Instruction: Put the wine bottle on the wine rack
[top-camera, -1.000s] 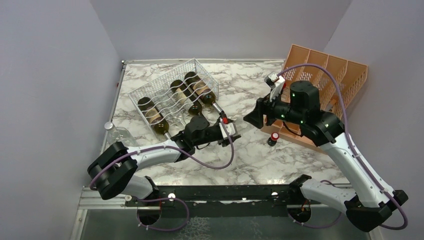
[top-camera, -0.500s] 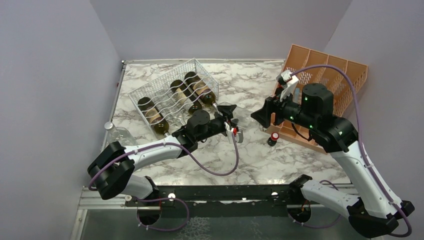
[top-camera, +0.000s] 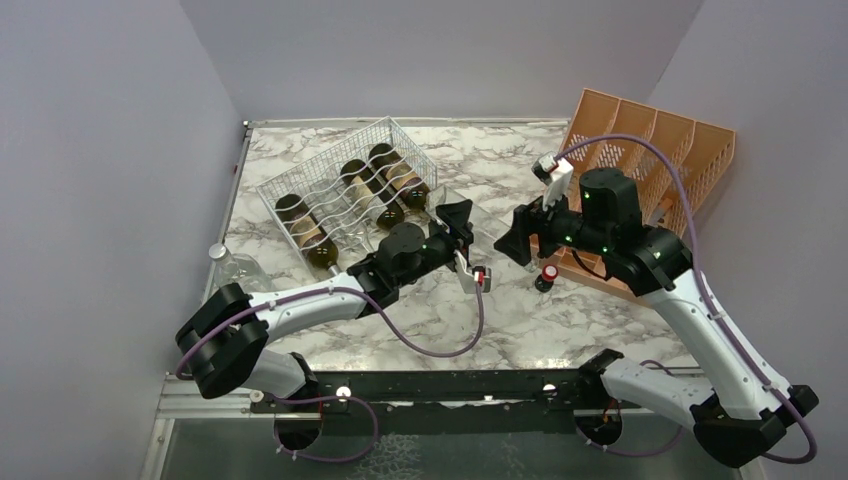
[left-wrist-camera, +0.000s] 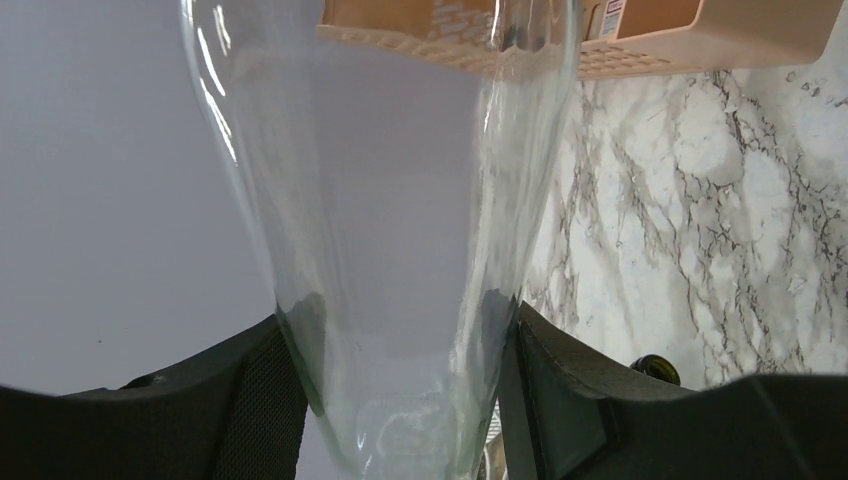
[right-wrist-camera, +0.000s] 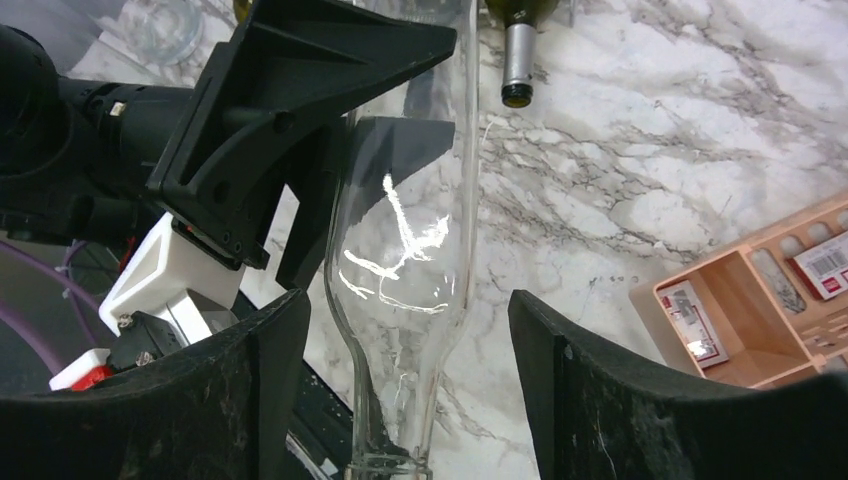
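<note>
Left gripper (left-wrist-camera: 398, 335) is clamped on the clear glass wine bottle (right-wrist-camera: 410, 200), holding it above the white-and-grey marble tabletop (top-camera: 520, 320) between the two arms. Right gripper (right-wrist-camera: 408, 310) brackets the bottle's neck with its jaws apart and a gap on each side. A second ago those jaws stood narrower and the left wrist sat lower. The silvery-white wire wine rack (top-camera: 330, 175) is just beside the left gripper. It holds three dark green bottles (top-camera: 365, 190), with a clear glass bottle between them. Open marble lies toward the bases.

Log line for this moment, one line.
left gripper: shut on clear bottle | right gripper: open, astride bottle | wine rack: three dark bottles
</note>
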